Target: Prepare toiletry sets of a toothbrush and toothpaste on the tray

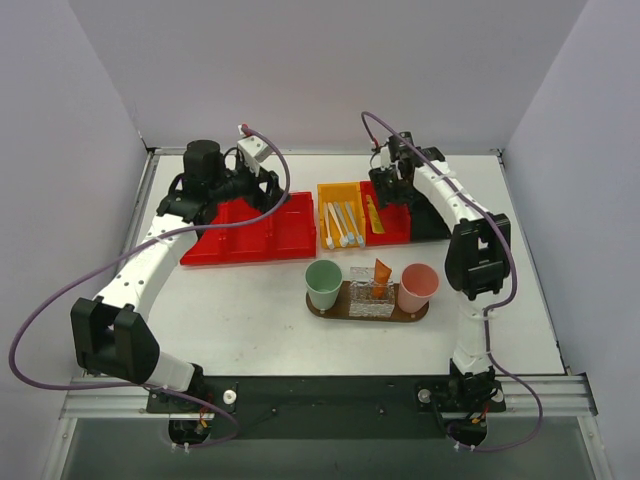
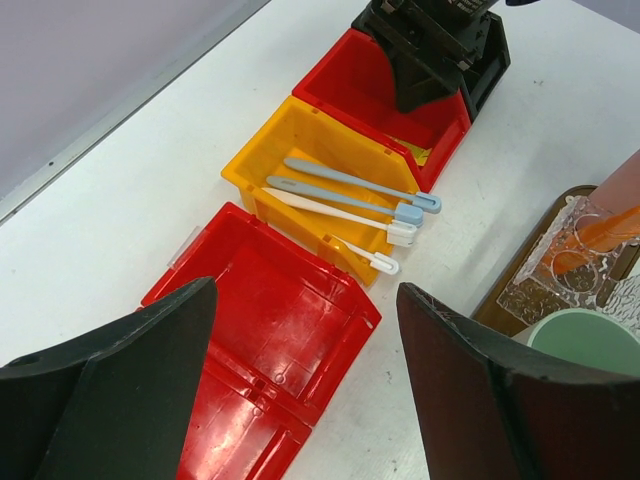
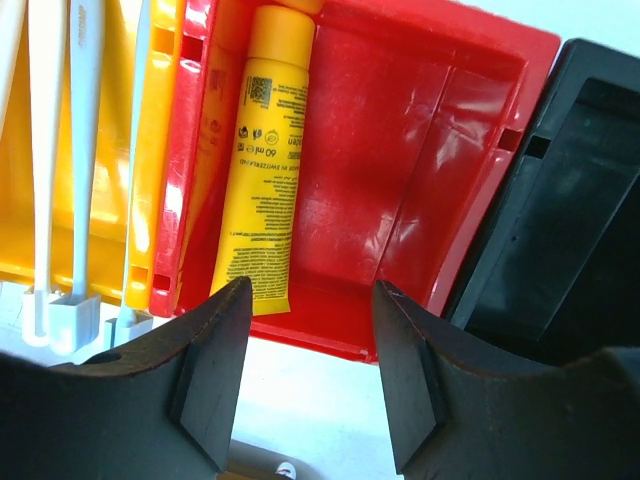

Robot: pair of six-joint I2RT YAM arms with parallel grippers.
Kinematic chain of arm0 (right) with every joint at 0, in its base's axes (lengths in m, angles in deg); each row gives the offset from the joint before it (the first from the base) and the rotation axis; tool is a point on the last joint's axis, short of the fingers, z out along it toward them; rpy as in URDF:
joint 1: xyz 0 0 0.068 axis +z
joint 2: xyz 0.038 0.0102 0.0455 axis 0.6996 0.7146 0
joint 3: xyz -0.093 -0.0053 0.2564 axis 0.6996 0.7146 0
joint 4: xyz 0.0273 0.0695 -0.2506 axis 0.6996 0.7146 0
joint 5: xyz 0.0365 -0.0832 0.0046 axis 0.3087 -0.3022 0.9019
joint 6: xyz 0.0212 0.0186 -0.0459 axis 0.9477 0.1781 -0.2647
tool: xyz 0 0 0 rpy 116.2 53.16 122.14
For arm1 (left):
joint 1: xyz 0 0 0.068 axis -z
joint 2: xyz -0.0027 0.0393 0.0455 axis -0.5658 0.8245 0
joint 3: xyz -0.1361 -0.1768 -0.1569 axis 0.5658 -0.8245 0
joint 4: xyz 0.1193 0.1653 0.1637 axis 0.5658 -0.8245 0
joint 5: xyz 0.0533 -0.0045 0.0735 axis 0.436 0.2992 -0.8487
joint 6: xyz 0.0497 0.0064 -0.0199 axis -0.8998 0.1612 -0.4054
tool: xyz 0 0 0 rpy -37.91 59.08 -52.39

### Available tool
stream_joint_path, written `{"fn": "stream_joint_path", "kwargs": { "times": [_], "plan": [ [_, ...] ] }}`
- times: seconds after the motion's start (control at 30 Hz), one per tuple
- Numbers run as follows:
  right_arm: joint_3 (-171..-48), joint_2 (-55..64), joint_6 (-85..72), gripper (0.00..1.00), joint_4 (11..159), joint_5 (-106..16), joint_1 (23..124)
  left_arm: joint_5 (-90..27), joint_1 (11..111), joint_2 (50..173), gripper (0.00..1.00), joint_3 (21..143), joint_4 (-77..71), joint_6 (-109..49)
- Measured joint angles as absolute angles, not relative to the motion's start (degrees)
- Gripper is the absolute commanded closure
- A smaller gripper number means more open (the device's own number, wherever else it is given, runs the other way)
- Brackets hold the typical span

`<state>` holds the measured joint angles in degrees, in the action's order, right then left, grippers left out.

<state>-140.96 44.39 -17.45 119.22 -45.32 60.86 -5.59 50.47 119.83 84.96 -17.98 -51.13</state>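
Several white and pale blue toothbrushes (image 1: 342, 224) lie in the yellow bin (image 1: 338, 192); they also show in the left wrist view (image 2: 350, 200) and the right wrist view (image 3: 82, 180). A yellow toothpaste tube (image 3: 258, 150) lies in the small red bin (image 1: 385, 232). An orange toothpaste tube (image 1: 382, 270) stands in a clear glass (image 1: 370, 293) on the brown oval tray (image 1: 318, 308). My right gripper (image 3: 312, 290) is open and empty, just above the red bin, beside the yellow tube. My left gripper (image 2: 305, 290) is open and empty over the large red bins (image 2: 260, 320).
A green cup (image 1: 323, 283) and a pink cup (image 1: 418, 287) stand on the tray at either side of the glass. A black bin (image 1: 432, 220) sits right of the small red bin. The large red bins (image 1: 250, 235) lie left of the yellow bin.
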Motion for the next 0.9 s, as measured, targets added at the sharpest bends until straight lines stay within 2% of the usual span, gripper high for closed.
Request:
{"fn": "stream_joint_path", "kwargs": {
  "times": [0.9],
  "plan": [
    [-137.6, 46.5, -14.8, 0.5, 118.9, -37.7, 60.2, -4.9, 50.4, 119.2, 0.17, 82.1, -17.3, -51.1]
  ]
}}
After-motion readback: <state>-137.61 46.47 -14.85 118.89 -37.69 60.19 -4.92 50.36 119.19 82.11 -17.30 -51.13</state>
